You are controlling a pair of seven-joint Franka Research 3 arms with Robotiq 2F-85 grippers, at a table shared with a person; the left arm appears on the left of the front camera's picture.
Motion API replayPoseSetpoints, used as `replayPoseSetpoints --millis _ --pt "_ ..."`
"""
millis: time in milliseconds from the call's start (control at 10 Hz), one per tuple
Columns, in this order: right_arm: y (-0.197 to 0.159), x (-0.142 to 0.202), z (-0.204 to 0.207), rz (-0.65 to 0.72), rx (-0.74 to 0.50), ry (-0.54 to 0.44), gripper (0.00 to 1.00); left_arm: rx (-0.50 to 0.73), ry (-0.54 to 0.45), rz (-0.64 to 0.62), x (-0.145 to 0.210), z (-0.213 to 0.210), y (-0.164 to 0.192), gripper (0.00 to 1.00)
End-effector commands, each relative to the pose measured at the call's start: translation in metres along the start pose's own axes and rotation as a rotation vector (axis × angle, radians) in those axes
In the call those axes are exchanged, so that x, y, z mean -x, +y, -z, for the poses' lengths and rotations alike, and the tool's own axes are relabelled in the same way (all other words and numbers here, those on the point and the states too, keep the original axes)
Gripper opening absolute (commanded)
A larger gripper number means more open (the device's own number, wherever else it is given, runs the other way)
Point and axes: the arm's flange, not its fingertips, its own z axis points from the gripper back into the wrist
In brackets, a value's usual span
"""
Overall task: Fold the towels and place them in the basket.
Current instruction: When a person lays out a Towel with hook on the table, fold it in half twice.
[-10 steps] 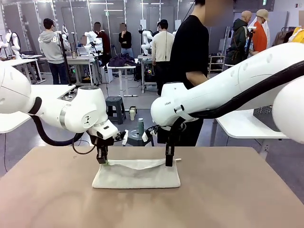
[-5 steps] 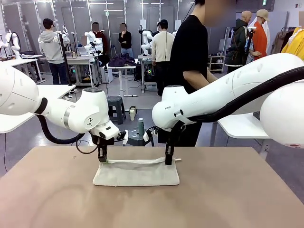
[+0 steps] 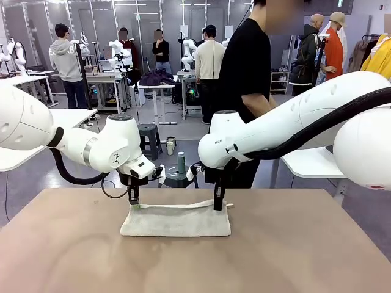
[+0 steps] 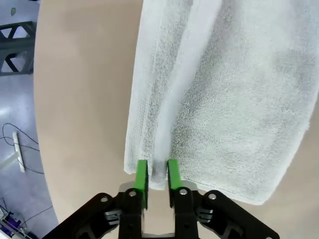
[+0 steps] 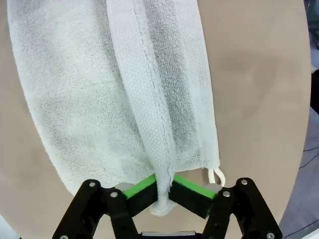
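The left pincer (image 4: 157, 167) is clamped on one end of the carried hem of the cream-white towel (image 3: 177, 223). The right pincer (image 5: 162, 188) is clamped on the other end, beside the corner loop (image 5: 217, 175). The towel lies doubled on the surface (image 3: 293, 256), hem low over its far edge. Judged step: setting down the first fold. The next move calls for both pincers to part together and lift clear without dragging the hem.

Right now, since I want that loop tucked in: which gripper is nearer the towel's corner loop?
Right. The right gripper holds the towel beside its loop; the left gripper holds the opposite corner.
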Motion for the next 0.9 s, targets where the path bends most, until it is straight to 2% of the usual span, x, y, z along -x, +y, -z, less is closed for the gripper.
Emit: replayPoseSetpoints --millis 0,100,200,300,400,600,700,800 --pt "0.002 0.000 0.000 0.022 0.033 -0.007 0.31 -0.030 -0.032 -0.011 -0.001 -0.001 0.000 0.71" --pt "0.002 0.000 -0.003 0.019 0.042 -0.010 0.52 -0.037 -0.033 -0.009 -0.001 -0.003 0.000 0.98" --pt "0.004 0.000 -0.008 0.010 0.059 -0.018 0.64 -0.051 -0.025 0.001 0.000 -0.007 -0.001 1.00" --pt "0.004 0.000 -0.014 0.009 0.074 -0.014 0.87 -0.052 -0.030 0.012 0.001 -0.012 -0.001 1.00" --pt "0.005 0.001 -0.021 0.007 0.083 -0.014 1.00 -0.056 -0.037 0.015 0.003 -0.019 -0.003 1.00" --pt "0.008 0.001 -0.032 0.000 0.091 -0.020 1.00 -0.059 -0.055 0.031 0.004 -0.033 -0.008 1.00" --pt "0.009 0.001 -0.036 -0.002 0.099 -0.015 0.90 -0.055 -0.063 0.032 0.004 -0.036 -0.011 1.00" --pt "0.012 0.000 -0.040 -0.001 0.080 -0.018 1.00 -0.054 -0.058 0.039 0.003 -0.039 -0.015 1.00"
